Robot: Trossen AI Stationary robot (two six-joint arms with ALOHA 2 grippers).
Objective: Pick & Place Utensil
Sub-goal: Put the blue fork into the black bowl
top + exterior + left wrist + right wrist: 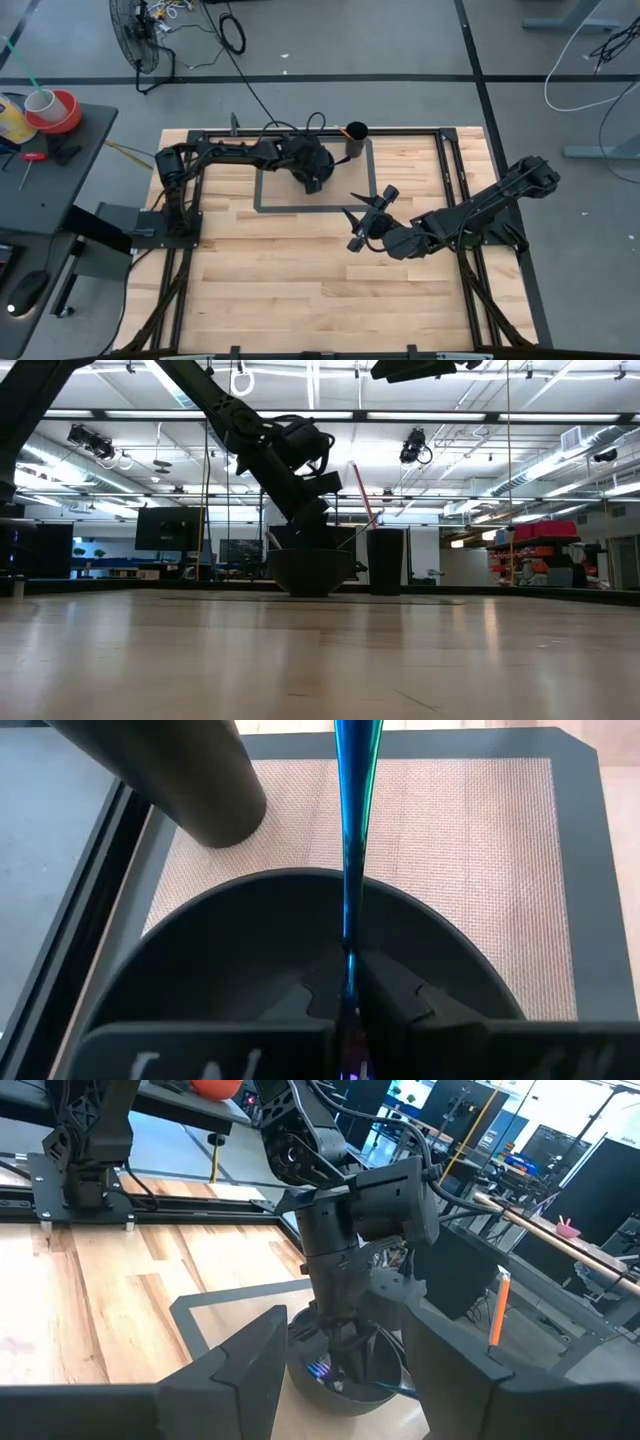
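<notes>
A thin, shiny blue utensil point(352, 820) runs from inside a dark bowl point(200, 950) out over its rim above the mat. My left gripper point(348, 985) points down into the bowl point(310, 572) and is shut on the utensil. A black cup point(357, 131) stands on the mat beside the bowl, with an orange stick point(362, 500) leaning in it. My right gripper point(368, 213) hovers open over the table just right of the mat, and faces the bowl point(345, 1390). My left gripper pinches the blue utensil between its two fingers at the end that lies inside the bowl point(349, 945). The fingers come from above, pointing down into the bowl. The shaft leads away from the fingertips, over the bowl's rim. The utensil's head shows past the fingers.
The bowl and cup sit on a grey-edged woven mat point(480, 850) at the table's far middle. A black metal frame point(450, 160) borders the wooden table. Bare wood point(300, 280) fills the near half. Off the table's left stands a side table with cups point(45, 108).
</notes>
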